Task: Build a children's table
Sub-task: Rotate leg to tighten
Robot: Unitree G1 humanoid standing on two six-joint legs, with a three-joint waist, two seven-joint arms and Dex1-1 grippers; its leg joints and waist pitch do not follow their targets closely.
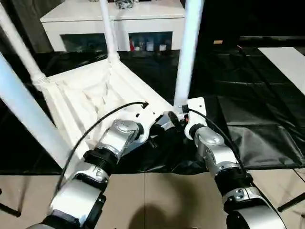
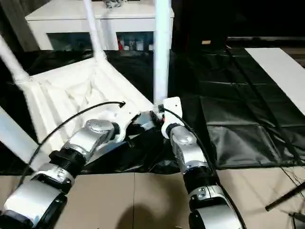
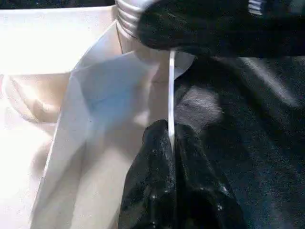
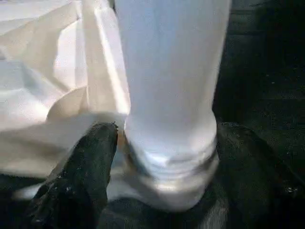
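The children's table top (image 1: 90, 95) lies upside down on the black-covered work table, ribbed underside up. Three white legs stand in its far and left corners, one large in the left foreground (image 1: 24, 109). Another leg (image 1: 188, 52) rises from the near right corner socket (image 4: 167, 191). My left gripper (image 3: 170, 138) is shut on the thin rim of the top (image 3: 170, 90) beside that corner. My right gripper (image 4: 169, 133) is open around the base of that leg, with one black finger (image 4: 86, 176) on each side of it.
A white cabinet with glass doors (image 1: 114, 24) stands behind the work table (image 1: 257, 105). The work table's front edge runs just under my wrists, with beige floor (image 1: 157, 200) below. A white panel (image 1: 286, 62) lies at the far right. Dark rods (image 2: 286, 200) lie on the floor.
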